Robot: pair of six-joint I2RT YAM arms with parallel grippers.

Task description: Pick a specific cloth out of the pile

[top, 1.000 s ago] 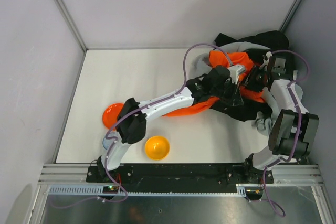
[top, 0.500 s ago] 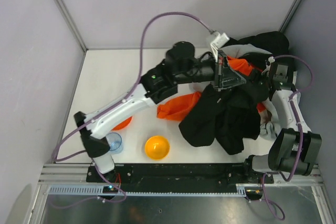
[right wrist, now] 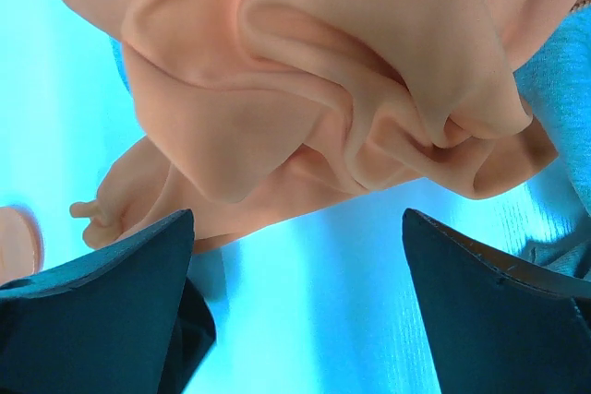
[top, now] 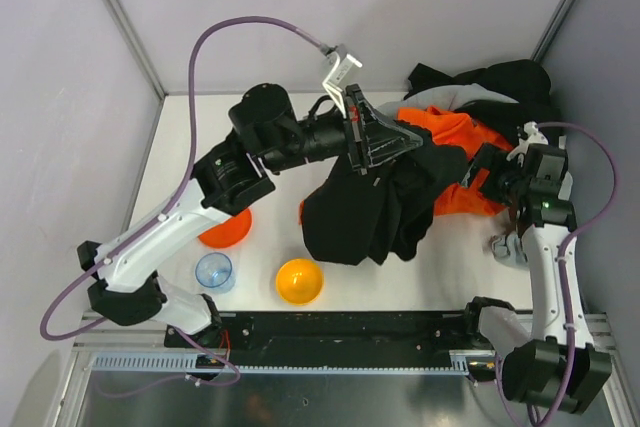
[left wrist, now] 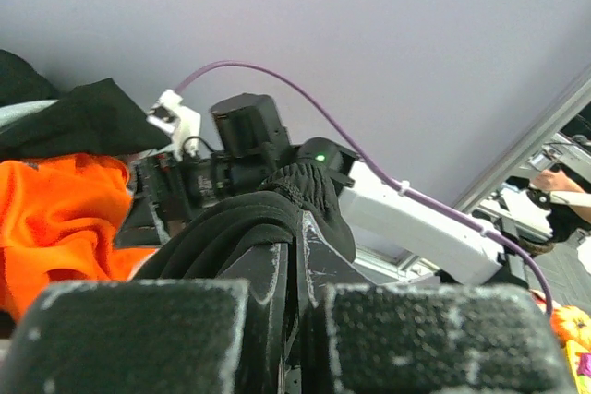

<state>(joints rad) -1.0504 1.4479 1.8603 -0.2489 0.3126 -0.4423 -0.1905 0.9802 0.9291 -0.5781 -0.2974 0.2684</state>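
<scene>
My left gripper (top: 404,138) is raised above the table, shut on a bunch of black fabric (top: 360,212) that hangs down to the table in wide folds. In the left wrist view the jaws (left wrist: 297,260) pinch that fabric (left wrist: 231,228), which drapes over the fingertips. I cannot tell whether it is the cloth or a larger garment. The pile (top: 470,112) of orange, black and grey garments lies at the back right. My right gripper (top: 488,173) is open at the pile's right side. Its fingers (right wrist: 111,292) stand wide apart over bare table, just short of the orange garment (right wrist: 305,89).
An orange plate (top: 225,229), a clear blue cup (top: 214,271) and a yellow-orange bowl (top: 299,280) sit at the front left. A grey fabric piece (top: 505,245) lies by the right arm. Walls close in the table at the back and sides.
My left arm has lifted the black fabric and carried it left, away from the pile. My right gripper has opened wide and risen a little.
</scene>
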